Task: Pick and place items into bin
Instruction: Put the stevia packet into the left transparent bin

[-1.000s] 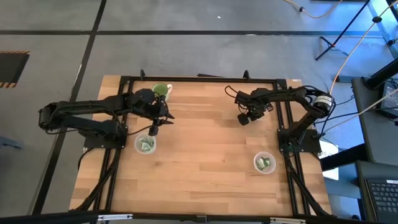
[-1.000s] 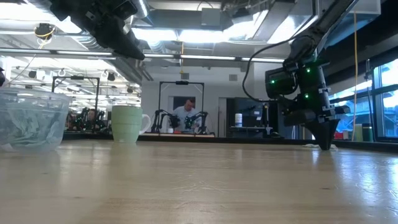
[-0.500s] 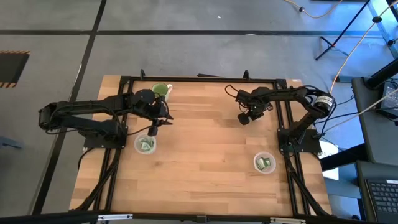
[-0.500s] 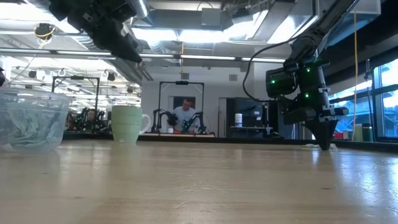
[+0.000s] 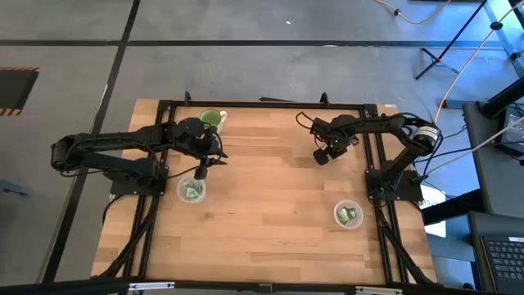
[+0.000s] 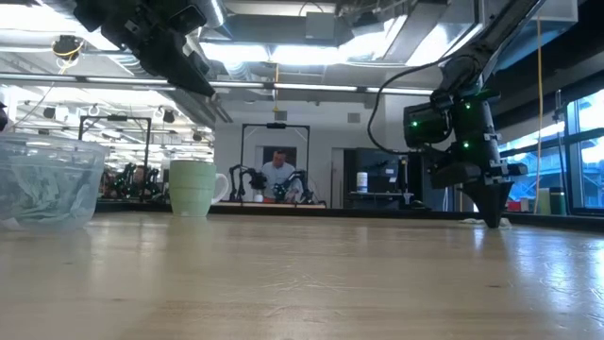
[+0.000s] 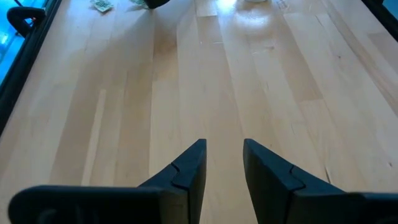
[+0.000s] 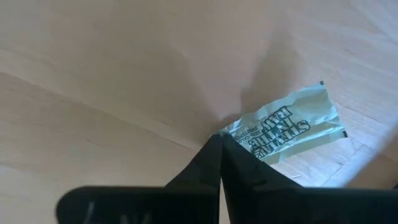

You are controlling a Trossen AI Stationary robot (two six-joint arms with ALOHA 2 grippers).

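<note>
One packet [image 8: 287, 124] lies flat on the table [image 5: 270, 188] near its far right edge, and my right gripper [image 8: 219, 142] has just clenched on its corner; lifting should come next. My left gripper [image 7: 222, 163] hovers released.

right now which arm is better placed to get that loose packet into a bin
The right. Its end effector is shut on the corner of the green packet lying on the table. The left end effector hangs open over bare wood by the left bowl.
</note>
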